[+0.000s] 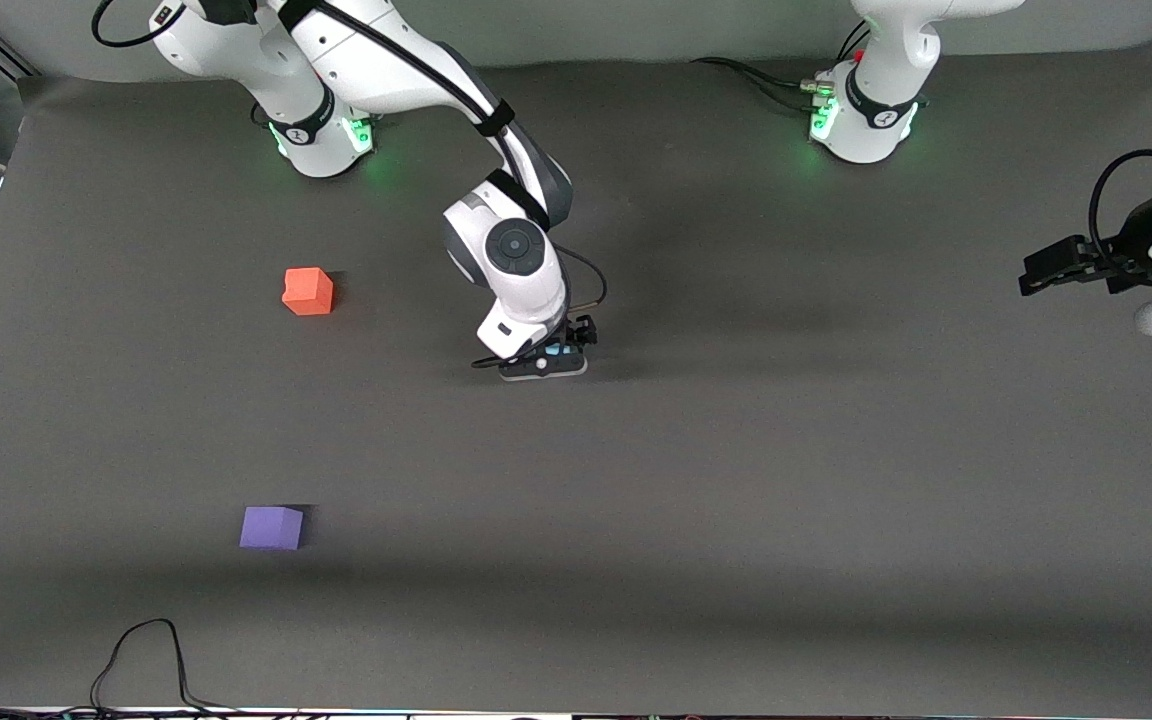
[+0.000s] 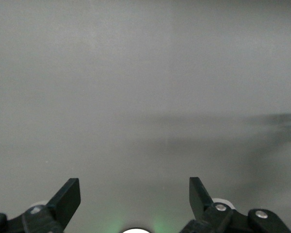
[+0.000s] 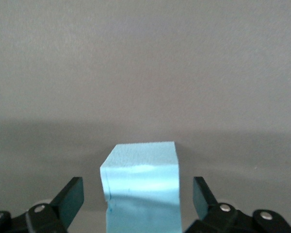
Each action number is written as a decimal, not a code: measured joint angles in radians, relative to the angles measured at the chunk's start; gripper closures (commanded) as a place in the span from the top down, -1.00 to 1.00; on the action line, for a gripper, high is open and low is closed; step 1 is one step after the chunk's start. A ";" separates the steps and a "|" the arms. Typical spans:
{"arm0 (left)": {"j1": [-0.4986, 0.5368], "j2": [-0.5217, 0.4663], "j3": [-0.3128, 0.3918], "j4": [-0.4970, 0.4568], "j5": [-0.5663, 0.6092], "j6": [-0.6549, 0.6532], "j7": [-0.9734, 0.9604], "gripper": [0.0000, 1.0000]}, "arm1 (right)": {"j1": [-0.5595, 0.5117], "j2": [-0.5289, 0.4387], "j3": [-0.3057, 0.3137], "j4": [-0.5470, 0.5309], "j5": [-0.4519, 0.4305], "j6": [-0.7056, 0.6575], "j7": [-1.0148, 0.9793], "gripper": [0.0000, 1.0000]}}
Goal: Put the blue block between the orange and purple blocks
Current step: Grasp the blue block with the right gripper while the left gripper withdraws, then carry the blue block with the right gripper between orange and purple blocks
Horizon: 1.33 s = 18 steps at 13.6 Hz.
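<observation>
The right gripper (image 1: 554,357) straddled the blue block (image 3: 141,187), fingers apart, nothing gripped. An off-centre close could nudge it. The left gripper (image 1: 1036,275) waited, open and empty.

Front view: blue block (image 1: 563,350) almost wholly hidden beneath right gripper (image 1: 548,358). Right wrist view: block's lower part cut off by frame edge.

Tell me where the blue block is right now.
The blue block sits mid-table between the open fingers of the right gripper, apart from the orange block and purple block.
</observation>
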 measured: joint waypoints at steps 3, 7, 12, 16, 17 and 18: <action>-0.008 -0.002 0.000 0.004 0.000 0.003 0.001 1.00 | 0.015 0.001 0.000 -0.029 0.005 0.037 0.001 -0.15; -0.020 0.013 0.000 0.018 0.001 0.005 0.001 1.00 | 0.014 -0.004 -0.009 -0.057 0.006 0.060 0.002 -0.37; -0.020 0.010 0.001 0.015 0.002 0.011 0.001 1.00 | 0.005 -0.168 -0.145 -0.043 0.006 -0.167 -0.067 -0.37; -0.020 0.010 0.001 0.015 0.003 0.011 0.001 1.00 | -0.011 -0.351 -0.418 -0.069 0.047 -0.367 -0.325 -0.37; -0.021 0.010 0.000 0.015 0.003 0.011 0.001 1.00 | -0.015 -0.380 -0.482 -0.101 0.050 -0.370 -0.400 -0.35; -0.021 0.010 -0.001 0.014 0.003 0.011 0.001 1.00 | -0.016 -0.399 -0.546 -0.140 0.061 -0.365 -0.485 -0.35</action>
